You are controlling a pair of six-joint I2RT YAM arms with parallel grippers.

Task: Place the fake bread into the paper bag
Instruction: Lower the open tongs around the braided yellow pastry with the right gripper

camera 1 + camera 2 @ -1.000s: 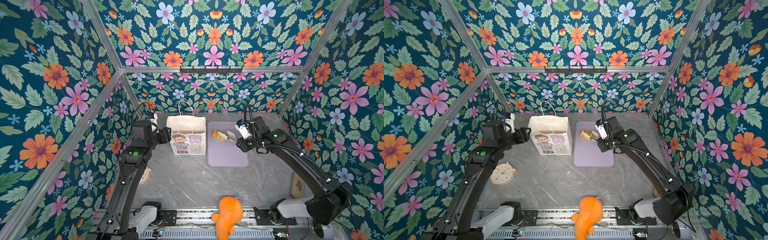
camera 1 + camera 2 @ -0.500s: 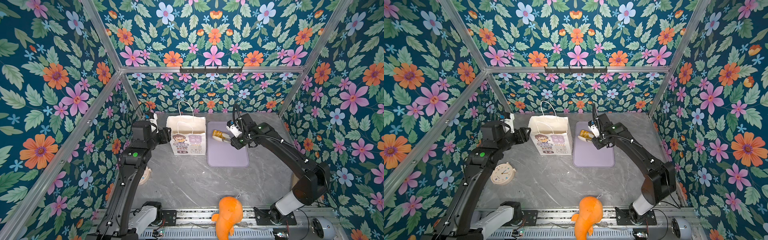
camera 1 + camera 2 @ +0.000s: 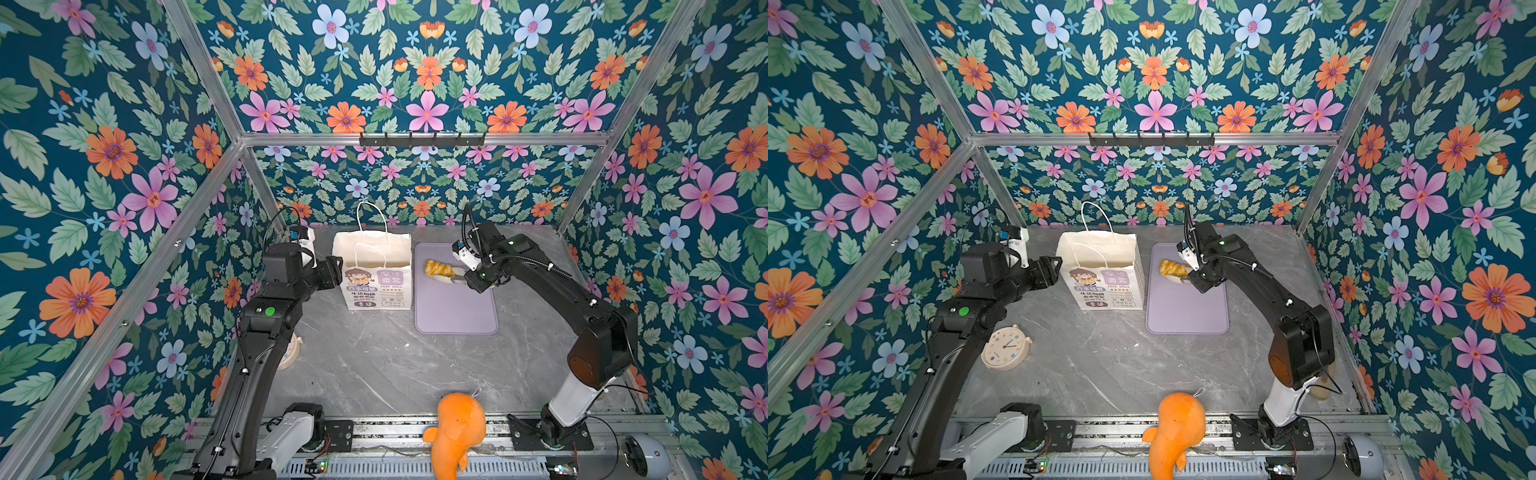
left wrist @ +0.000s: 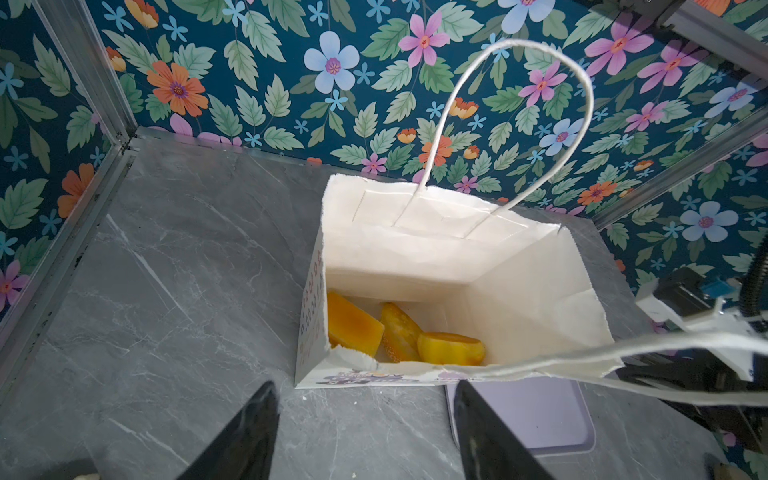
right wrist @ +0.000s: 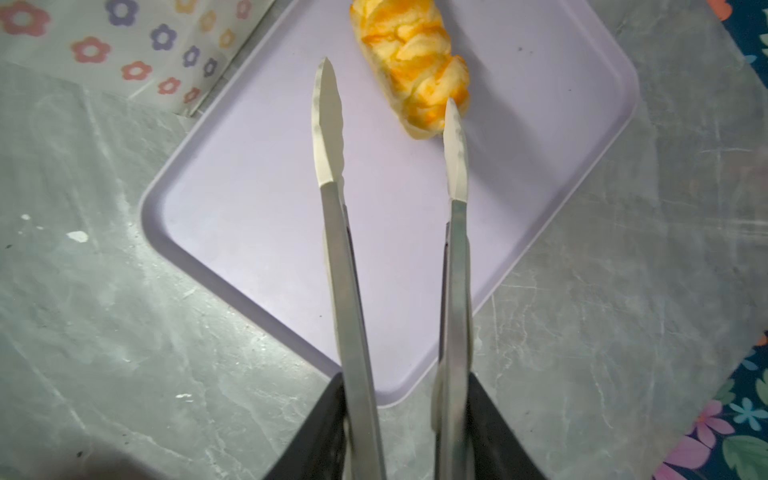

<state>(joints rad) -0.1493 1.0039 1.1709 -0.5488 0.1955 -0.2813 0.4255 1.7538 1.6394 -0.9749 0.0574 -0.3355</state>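
Glazed braided roll (image 5: pixel 409 70), slender steel tongs (image 5: pixel 343 270)

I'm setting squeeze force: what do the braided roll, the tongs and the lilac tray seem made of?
Braided roll: glossy moulded plastic or foam, judging by its shiny glaze highlights; which one is unclear. Tongs: bare brushed metal, probably stainless steel, grey sheen with scalloped tips. Tray: matte lilac plastic or silicone, with a smooth rounded raised rim.

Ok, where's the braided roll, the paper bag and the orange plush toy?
braided roll (image 5: pixel 409 70): right wrist view, its glazed top.
paper bag (image 3: pixel 390 291): a top view, printed front wall.
orange plush toy (image 3: pixel 457 428): a top view, its body.
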